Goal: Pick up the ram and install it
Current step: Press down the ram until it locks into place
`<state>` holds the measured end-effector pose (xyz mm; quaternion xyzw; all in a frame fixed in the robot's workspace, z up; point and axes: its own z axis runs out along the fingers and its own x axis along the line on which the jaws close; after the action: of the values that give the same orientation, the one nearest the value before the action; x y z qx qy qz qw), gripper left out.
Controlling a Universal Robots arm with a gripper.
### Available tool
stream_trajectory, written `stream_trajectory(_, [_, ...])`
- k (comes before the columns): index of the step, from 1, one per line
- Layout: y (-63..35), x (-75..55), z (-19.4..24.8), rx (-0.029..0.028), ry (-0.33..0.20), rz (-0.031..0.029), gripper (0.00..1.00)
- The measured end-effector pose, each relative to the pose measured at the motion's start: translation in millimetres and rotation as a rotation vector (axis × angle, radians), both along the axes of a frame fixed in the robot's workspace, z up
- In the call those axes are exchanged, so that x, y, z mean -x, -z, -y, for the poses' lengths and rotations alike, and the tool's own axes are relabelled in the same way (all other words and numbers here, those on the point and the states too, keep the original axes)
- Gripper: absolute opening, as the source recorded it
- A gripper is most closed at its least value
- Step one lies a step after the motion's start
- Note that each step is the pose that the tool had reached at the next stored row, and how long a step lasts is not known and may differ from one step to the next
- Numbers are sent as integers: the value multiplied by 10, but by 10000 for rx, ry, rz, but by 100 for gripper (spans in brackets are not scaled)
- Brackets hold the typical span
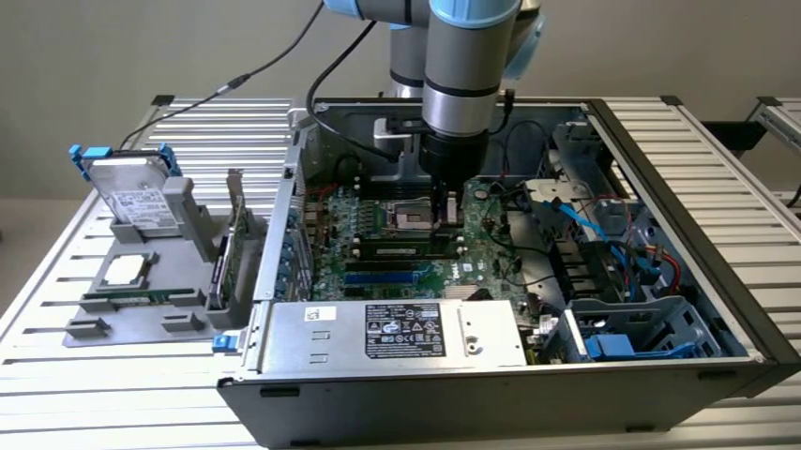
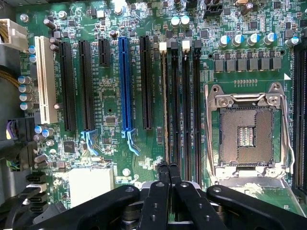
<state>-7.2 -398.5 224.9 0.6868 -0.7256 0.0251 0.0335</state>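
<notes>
Jaws closed on nothing — over four slots [image 2: 184, 105]

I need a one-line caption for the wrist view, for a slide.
Shut gripper holds nothing at a memory slot, beside the empty CPU socket.

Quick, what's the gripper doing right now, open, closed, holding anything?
Gripper: closed on nothing, over the black memory slots beside the silver processor socket.
</notes>
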Motion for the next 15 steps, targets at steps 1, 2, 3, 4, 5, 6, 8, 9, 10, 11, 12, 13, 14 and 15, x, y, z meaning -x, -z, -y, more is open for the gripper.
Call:
stream_trajectory(1, [-11, 0, -2, -15, 1, 5, 10])
stream_trajectory(2, [-25, -1, -3, -17, 0, 9, 10])
stream_trajectory(3, [-44, -1, -1, -3, 0, 2, 10])
stream_trajectory(4, [-53, 0, 0, 3, -1, -1, 10])
stream_trajectory(5, [-54, 1, 0, -1, -1, 0, 10])
stream_trajectory(6, [-54, 4, 0, -1, 0, 0, 10])
stream_trajectory(8, [-56, 18, -2, 12, 0, -2, 10])
stream_trajectory(9, [-56, 32, -6, 19, 0, -2, 10])
stream_trajectory(10, [-56, 50, -10, 27, -1, -2, 10])
stream_trajectory(11, [-56, 70, -17, 37, 0, 1, 10])
stream_trajectory(12, [-56, 90, -22, 48, -1, 2, 10])
stream_trajectory(13, [-56, 113, -27, 60, 0, 4, 10])
stream_trajectory(14, [-56, 132, -33, 76, 0, 5, 10])
stream_trajectory(15, [-56, 150, -39, 92, 0, 6, 10])
